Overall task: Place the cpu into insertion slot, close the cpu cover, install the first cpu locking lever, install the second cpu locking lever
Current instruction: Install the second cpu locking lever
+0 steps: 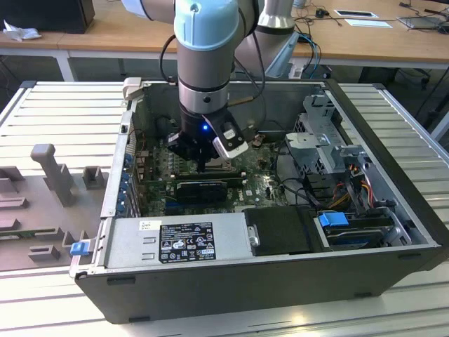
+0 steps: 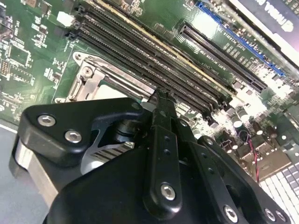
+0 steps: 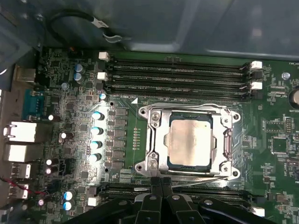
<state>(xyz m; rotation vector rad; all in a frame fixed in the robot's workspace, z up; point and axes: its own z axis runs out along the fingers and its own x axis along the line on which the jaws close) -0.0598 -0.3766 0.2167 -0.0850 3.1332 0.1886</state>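
Note:
In the first wrist view the cpu (image 3: 189, 140), a silvery square chip, lies flat in the insertion slot (image 3: 153, 164) on the green board. The cpu cover (image 3: 158, 135), a silvery frame plate, lies down around the chip. Thin wire locking levers run along two opposite sides of the socket (image 3: 187, 104) (image 3: 208, 178). My gripper (image 3: 161, 183) is shut, with its black fingertips together at the socket's edge beside one lever. The second wrist view has the fingertips (image 2: 161, 100) right next to the socket's metal surround (image 2: 88, 79). From the exterior view my gripper (image 1: 202, 165) reaches down inside the open computer case.
Long black memory slots (image 3: 177, 74) flank the socket on two sides. A black expansion card (image 1: 203, 188), a power supply (image 1: 186, 242), a drive cage (image 1: 323, 140) and cables (image 1: 351, 189) crowd the case. Grey fixtures (image 1: 52, 172) stand at the exterior view's left.

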